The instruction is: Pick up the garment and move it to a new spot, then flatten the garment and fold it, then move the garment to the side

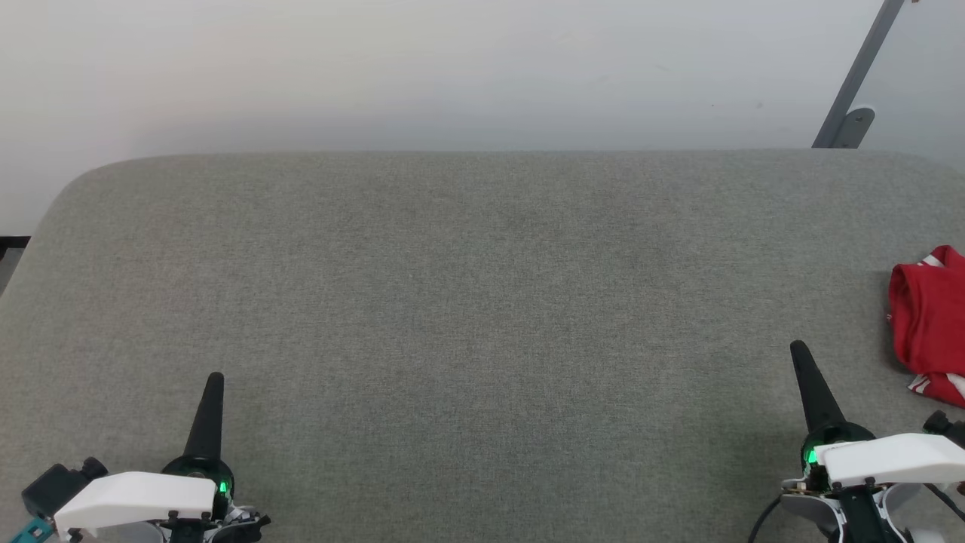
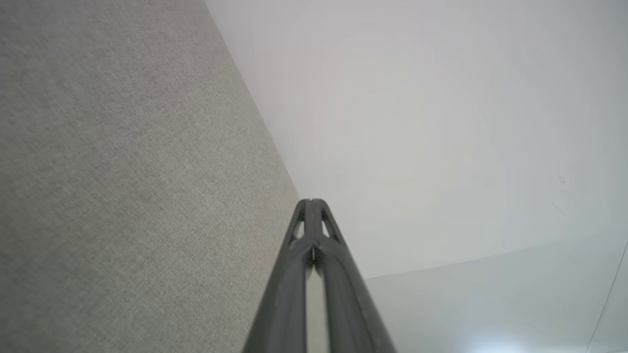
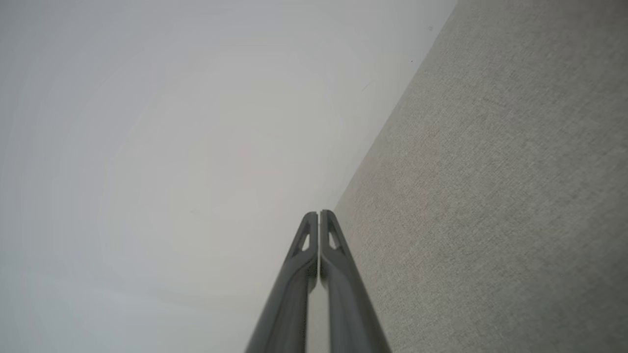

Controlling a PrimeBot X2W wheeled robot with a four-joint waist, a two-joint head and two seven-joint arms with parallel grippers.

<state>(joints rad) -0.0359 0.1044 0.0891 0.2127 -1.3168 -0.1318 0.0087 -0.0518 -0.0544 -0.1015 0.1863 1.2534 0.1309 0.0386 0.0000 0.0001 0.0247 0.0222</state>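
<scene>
The red garment [image 1: 929, 326] lies folded into a compact bundle at the right edge of the grey fabric table [image 1: 467, 302], cut off by the head view's border, with a bit of white-and-red striped trim showing. My right gripper [image 1: 798, 348] is shut and empty at the lower right, a short way to the left of the garment and apart from it. My left gripper [image 1: 216, 377] is shut and empty at the lower left, far from the garment. In the wrist views, the left gripper [image 2: 311, 201] and the right gripper [image 3: 318, 213] each show their tips pressed together with nothing between.
A pale wall rises behind the table's far edge. A grey metal bracket and pole [image 1: 852, 98] stand at the back right corner. The table's left edge curves down near a dark patch of floor [image 1: 11, 245].
</scene>
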